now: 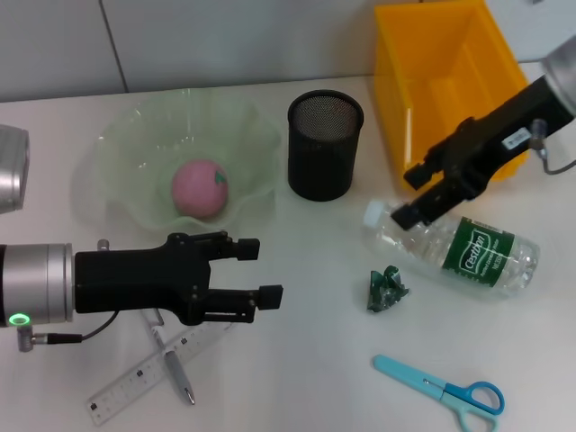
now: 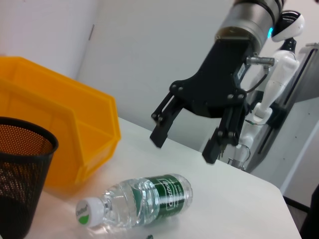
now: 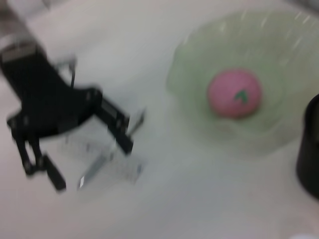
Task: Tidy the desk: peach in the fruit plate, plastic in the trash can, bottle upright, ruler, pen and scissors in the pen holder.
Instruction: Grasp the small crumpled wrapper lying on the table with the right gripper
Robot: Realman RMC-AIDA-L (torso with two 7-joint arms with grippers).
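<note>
Two grippers hang over the worktop (image 1: 297, 360), both with jaws spread and holding nothing. The right gripper (image 1: 418, 193) hovers above the neck end of the bottle (image 1: 454, 247), which lies on its side near the yellow bin (image 1: 445, 81). The left gripper (image 1: 256, 270) sits above the ruler (image 1: 135, 382) and pen (image 1: 175, 369). The peach (image 1: 200, 189) rests in the green plate (image 1: 117, 171), beside the mesh holder (image 1: 325, 144). A green plastic scrap (image 1: 386, 289) lies just beside the bottle; the scissors (image 1: 441, 389) lie nearer the front edge.
</note>
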